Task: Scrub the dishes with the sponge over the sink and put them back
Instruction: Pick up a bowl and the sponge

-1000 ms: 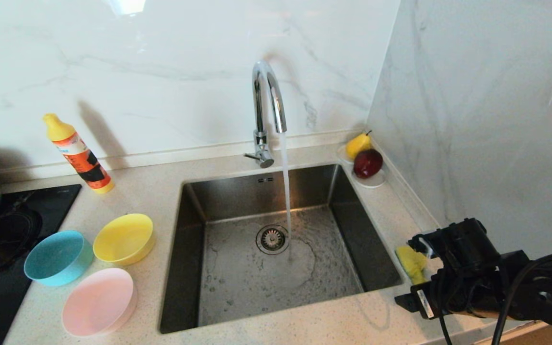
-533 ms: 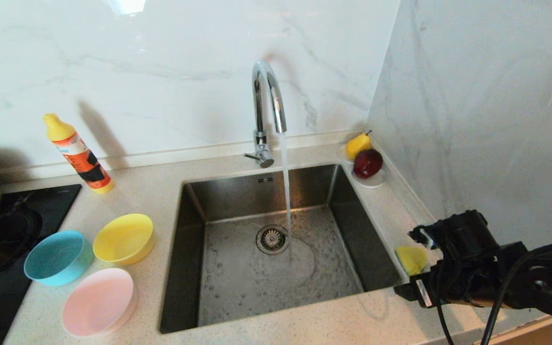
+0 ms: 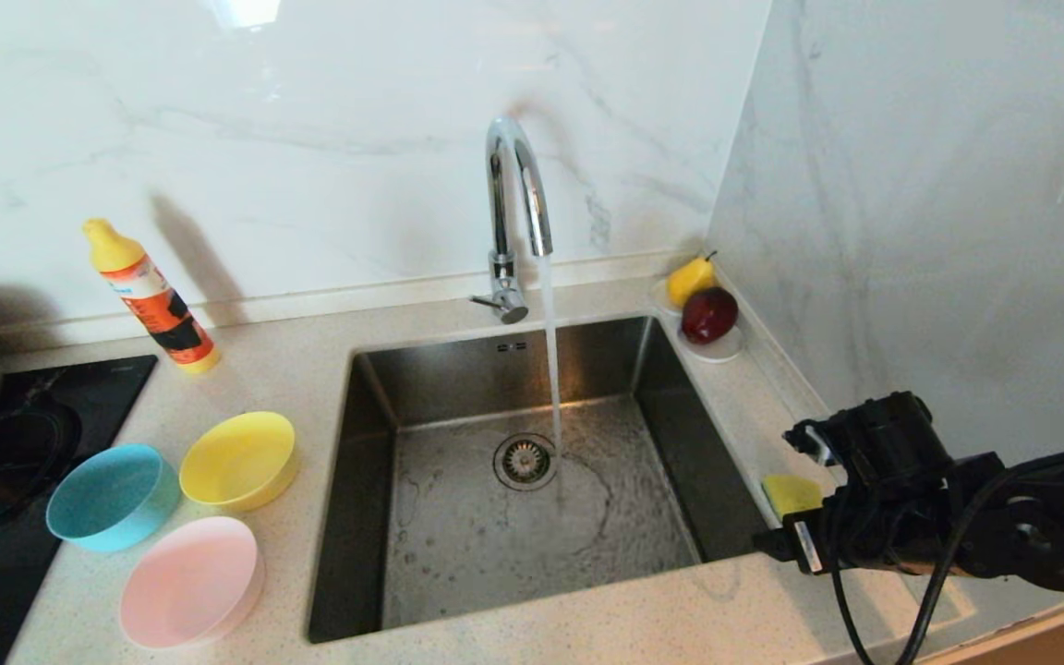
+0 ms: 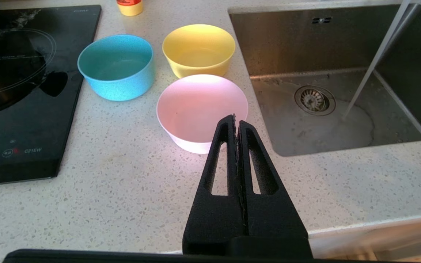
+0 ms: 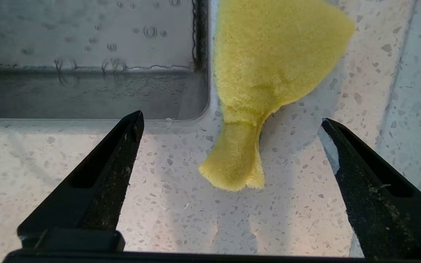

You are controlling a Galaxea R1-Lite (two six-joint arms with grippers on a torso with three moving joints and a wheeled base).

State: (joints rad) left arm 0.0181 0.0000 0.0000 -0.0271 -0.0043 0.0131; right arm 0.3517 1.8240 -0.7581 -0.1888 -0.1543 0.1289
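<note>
Right wrist view showed the right claw (image 5: 228, 124) spread wide, holding nothing, with the sponge (image 5: 269, 73) lying on the speckled counter (image 5: 159, 204) just ahead of its tips. The sponge was soft, bright yellow and crumpled: broad at the far end, pinched to a narrow folded tail that pointed back into the gap between the two fingers (image 5: 115, 164). It touched neither. Beyond the finger on the sink side, the steel sink (image 5: 86, 54) dropped away, its wall beaded with water, the sponge right at its rim. From the head view, the sponge (image 3: 791, 492) sat beside the claw at the sink's right edge. The left claw (image 4: 235, 120) was pressed shut, the pink bowl (image 4: 196, 106) just past its tips.
</note>
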